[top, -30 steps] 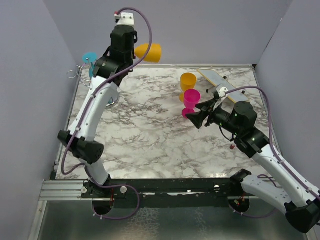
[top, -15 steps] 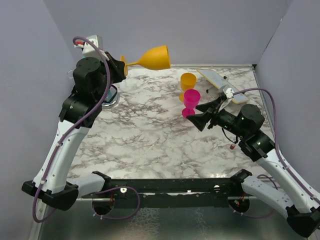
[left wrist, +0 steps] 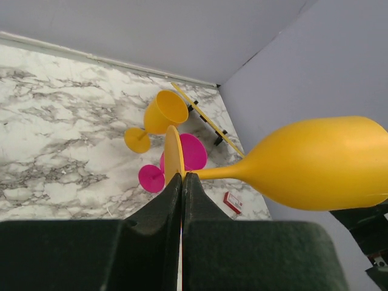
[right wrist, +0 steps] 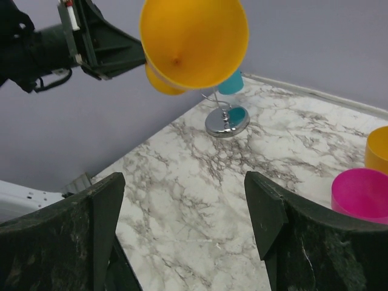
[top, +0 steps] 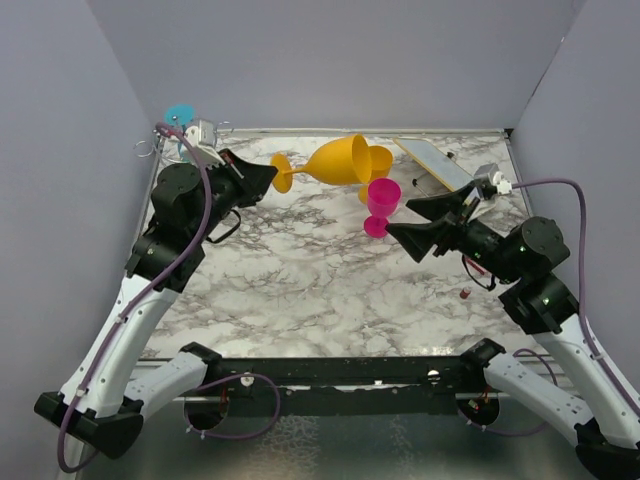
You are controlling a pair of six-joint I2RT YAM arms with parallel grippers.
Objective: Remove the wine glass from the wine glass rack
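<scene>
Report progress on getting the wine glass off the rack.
Done: the orange wine glass is clear of the wine glass rack. In hand: the left tool grips its foot, holding it sideways aloft. Left: probably setting it down; the right tool is open.

Table: I read a white-and-grey marble top [top: 300, 280] | far left: wine glass rack [right wrist: 227, 123] standing on its round shiny disc base | far, right of centre: yellow glass [left wrist: 162, 112] and pink glass [top: 381, 200] upright, just beside each other | far right: flat board [top: 432, 162] | right side, nearer me: small red item [top: 466, 293], too small to identify
</scene>
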